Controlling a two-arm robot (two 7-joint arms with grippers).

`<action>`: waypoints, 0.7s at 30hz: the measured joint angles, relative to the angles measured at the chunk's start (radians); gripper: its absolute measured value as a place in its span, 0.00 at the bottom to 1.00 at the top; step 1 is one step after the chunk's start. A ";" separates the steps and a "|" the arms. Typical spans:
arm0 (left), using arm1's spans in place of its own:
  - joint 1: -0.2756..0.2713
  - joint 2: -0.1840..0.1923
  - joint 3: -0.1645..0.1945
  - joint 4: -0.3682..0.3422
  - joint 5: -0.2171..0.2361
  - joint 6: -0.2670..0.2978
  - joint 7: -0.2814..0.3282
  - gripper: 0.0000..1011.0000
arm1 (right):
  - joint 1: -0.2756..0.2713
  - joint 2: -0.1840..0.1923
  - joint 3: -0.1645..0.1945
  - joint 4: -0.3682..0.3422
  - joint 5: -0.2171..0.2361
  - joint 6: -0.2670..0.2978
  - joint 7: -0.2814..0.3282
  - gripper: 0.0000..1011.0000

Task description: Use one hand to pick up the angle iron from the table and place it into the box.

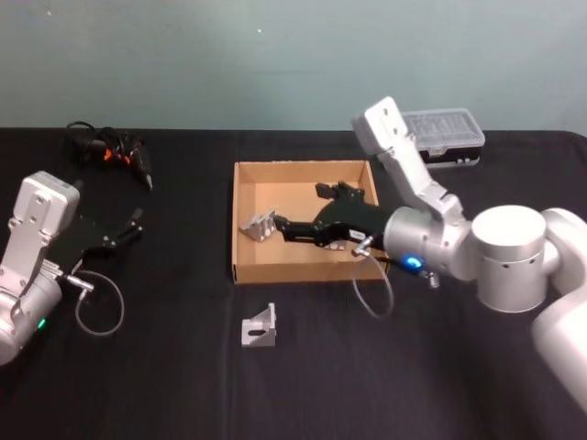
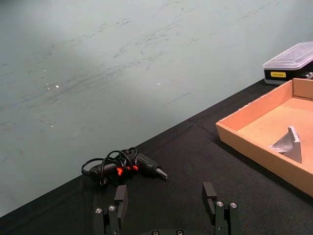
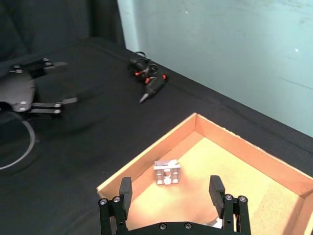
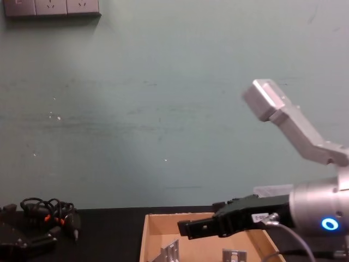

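Observation:
One silver angle iron (image 1: 260, 327) lies on the black table (image 1: 165, 367) just in front of the tan box (image 1: 236, 220). Another angle iron (image 1: 259, 225) rests inside the box near its left wall, also visible in the right wrist view (image 3: 167, 172), the left wrist view (image 2: 288, 144) and the chest view (image 4: 170, 252). A further silver piece (image 4: 234, 255) sits in the box beneath the arm. My right gripper (image 1: 301, 208) hovers over the box interior, open and holding nothing. My left gripper (image 1: 127, 229) rests open at the table's left side.
A tangle of black cables with red bits (image 1: 110, 147) lies at the back left. A clear-lidded plastic case (image 1: 445, 136) stands behind the box at the back right. Open tabletop stretches in front of the box and between box and left arm.

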 joint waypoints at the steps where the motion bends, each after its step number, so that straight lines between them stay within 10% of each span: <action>1: 0.000 0.000 0.000 0.000 0.000 0.000 0.000 0.99 | -0.004 0.008 0.001 -0.011 0.002 -0.002 0.009 0.99; 21: 0.000 0.000 0.000 0.000 0.000 0.000 0.000 0.99 | 0.016 0.221 -0.104 -0.134 0.050 -0.037 0.302 0.99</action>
